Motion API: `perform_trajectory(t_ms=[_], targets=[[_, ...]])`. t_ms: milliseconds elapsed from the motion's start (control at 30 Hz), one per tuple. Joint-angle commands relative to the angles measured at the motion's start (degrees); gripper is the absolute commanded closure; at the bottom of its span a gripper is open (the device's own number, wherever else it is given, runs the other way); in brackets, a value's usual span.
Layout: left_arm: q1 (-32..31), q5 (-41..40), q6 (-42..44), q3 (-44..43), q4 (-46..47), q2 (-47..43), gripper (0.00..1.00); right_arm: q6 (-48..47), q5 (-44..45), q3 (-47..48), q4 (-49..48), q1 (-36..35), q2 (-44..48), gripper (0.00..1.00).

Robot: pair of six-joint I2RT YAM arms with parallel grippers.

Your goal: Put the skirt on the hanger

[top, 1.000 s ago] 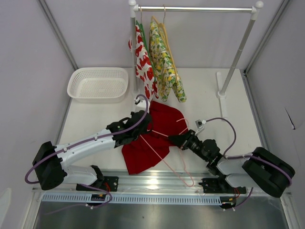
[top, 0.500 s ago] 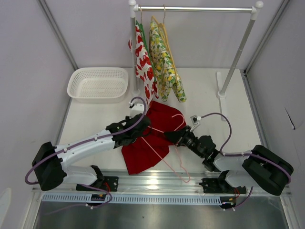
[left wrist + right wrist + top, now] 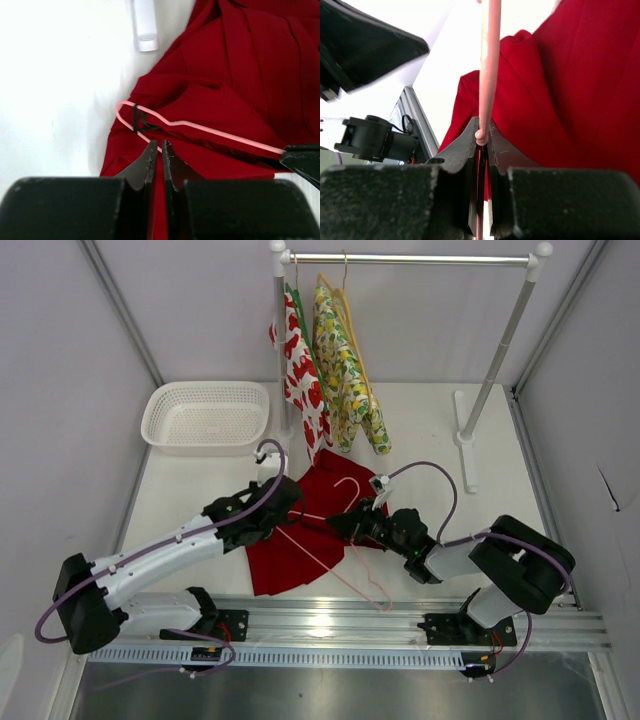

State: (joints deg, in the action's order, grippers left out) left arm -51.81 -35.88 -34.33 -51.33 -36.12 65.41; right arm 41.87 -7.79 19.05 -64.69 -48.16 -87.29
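Observation:
The red skirt [image 3: 300,550] lies crumpled on the white table between the two arms. The pink wire hanger [image 3: 345,570] lies across it, its hook towards the back. My left gripper [image 3: 288,502] is at the skirt's upper left edge, its jaws closed with red cloth in the slit between them [image 3: 156,146]. One hanger corner with a black clip [image 3: 140,122] sits just beyond its fingertips on the skirt [image 3: 240,65]. My right gripper [image 3: 338,525] is shut on the hanger wire [image 3: 489,65], which stands up from between its jaws [image 3: 481,127] over the skirt [image 3: 580,90].
A white basket [image 3: 205,415] sits at the back left. A clothes rack [image 3: 410,258] at the back holds a white fruit-print garment [image 3: 300,370] and a yellow-green one [image 3: 345,380]. Its white feet [image 3: 468,440] rest on the table. A metal rail [image 3: 350,615] runs along the front edge.
My right gripper has moved left and further onto the skirt, carrying the hanger with it. My left gripper has moved left, and the skirt's lower part has shifted left with it.

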Motion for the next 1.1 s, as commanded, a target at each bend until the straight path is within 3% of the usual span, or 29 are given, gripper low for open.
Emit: perform_trajectory(t_ms=[0,133,400,1067], targets=[[2.4,-2.2,-2.5,-1.4,-4.0,-1.1,0.94,-2.7,0.0,1.8,-3.2,-0.1,-0.9,1.00],[6.8,-0.1,-7.8,4.1,-2.6,-3.2,1.00,-3.4,1.4,2.0,-0.6,-0.2,1.2,1.00],[16.1,9.8,-10.9,13.0,11.6,-4.3,1.00,-2.6,0.9,1.9,1.3,-0.1,2.1,1.00],[22.1,19.2,-9.4,19.0,28.1,1.4,1.00,-2.1,0.4,1.3,2.2,-0.2,3.7,1.00]])
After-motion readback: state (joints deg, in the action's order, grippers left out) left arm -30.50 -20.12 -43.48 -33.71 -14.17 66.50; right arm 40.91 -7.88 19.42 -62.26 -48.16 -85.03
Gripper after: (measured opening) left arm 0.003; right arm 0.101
